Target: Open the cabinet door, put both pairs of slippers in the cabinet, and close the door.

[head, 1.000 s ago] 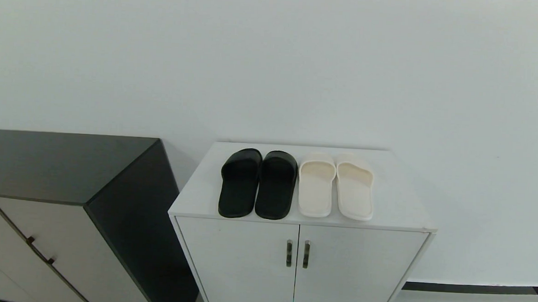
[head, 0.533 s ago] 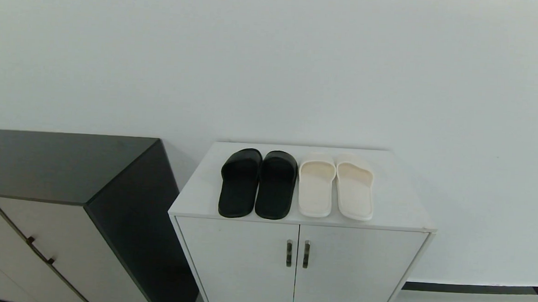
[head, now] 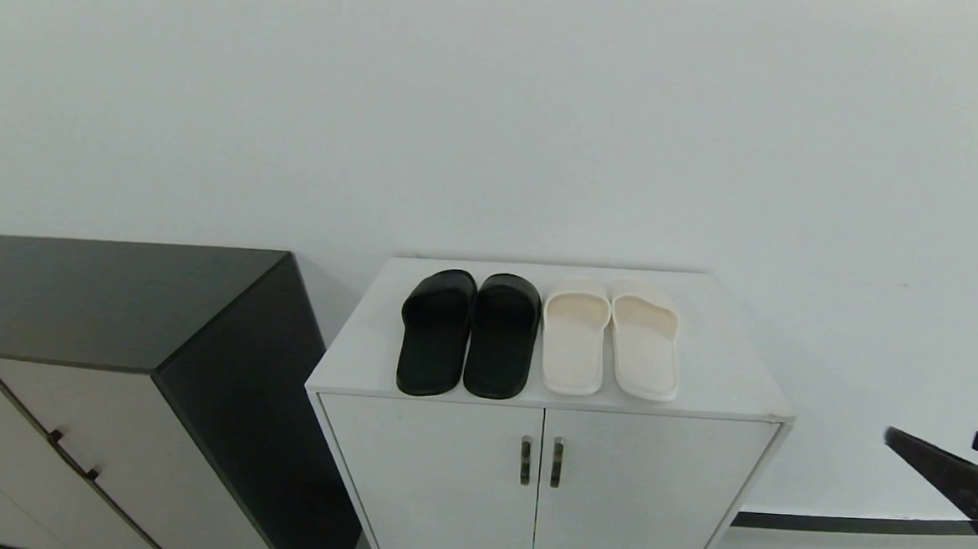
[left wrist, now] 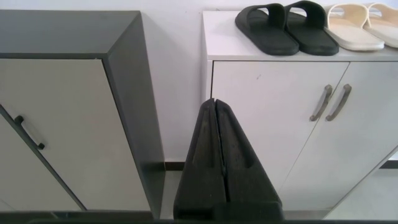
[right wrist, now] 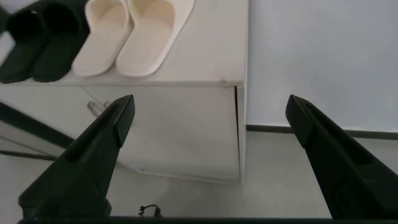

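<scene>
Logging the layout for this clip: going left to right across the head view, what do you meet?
dark-topped cabinet → black slippers → cream slippers → right gripper, near the picture's right edge.

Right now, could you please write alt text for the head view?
A black pair of slippers and a cream pair sit side by side atop a white cabinet with both doors shut. The open right gripper is at the lower right edge.
</scene>
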### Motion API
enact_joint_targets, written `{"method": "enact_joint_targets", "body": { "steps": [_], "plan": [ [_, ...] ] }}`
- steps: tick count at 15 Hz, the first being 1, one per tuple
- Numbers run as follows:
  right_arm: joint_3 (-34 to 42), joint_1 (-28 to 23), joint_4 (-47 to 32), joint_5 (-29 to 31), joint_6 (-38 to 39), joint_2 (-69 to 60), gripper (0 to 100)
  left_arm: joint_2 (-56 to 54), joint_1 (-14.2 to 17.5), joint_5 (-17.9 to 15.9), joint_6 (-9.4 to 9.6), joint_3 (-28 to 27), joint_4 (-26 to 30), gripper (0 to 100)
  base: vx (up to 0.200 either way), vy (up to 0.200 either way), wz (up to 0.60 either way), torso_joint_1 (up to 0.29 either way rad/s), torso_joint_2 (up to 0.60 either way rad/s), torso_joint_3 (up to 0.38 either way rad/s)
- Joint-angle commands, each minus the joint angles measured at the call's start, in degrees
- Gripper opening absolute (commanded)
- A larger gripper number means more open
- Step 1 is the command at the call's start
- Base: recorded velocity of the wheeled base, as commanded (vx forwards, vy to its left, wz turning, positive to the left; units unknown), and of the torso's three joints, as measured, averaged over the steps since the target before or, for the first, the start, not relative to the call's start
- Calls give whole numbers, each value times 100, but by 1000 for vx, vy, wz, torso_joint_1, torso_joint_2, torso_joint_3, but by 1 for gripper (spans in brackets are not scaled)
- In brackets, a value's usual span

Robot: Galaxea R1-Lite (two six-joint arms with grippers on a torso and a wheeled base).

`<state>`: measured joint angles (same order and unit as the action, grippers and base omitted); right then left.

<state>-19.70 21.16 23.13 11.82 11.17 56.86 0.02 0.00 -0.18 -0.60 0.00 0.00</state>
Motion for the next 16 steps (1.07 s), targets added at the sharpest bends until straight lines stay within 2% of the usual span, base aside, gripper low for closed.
{"method": "enact_joint_targets", "body": {
  "steps": [1, 5, 9, 12, 14, 16],
  "plan": [
    [-596, 775, 60, 549, 96, 1082, 100, 6, 0, 1, -2, 0, 0, 0, 0, 0, 0, 0, 0, 0],
    [-1519, 1364, 87, 813, 527, 2198, 100, 6, 0, 1, -2, 0, 0, 0, 0, 0, 0, 0, 0, 0],
    [-2679, 1812, 254, 1542, 553, 3411, 100, 6, 0, 1, -2, 0, 0, 0, 0, 0, 0, 0, 0, 0],
    [-3031, 2129, 447, 1683, 483, 3973, 100, 6, 0, 1, -2, 0, 0, 0, 0, 0, 0, 0, 0, 0],
    [-3268, 2155, 676, 2026, 474, 4422, 100, 6, 0, 1, -11, 0, 0, 0, 0, 0, 0, 0, 0, 0],
    [-3426, 2146, 1282, 2140, 272, 5019, 100, 6, 0, 1, -28, 0, 0, 0, 0, 0, 0, 0, 0, 0]
  ]
}}
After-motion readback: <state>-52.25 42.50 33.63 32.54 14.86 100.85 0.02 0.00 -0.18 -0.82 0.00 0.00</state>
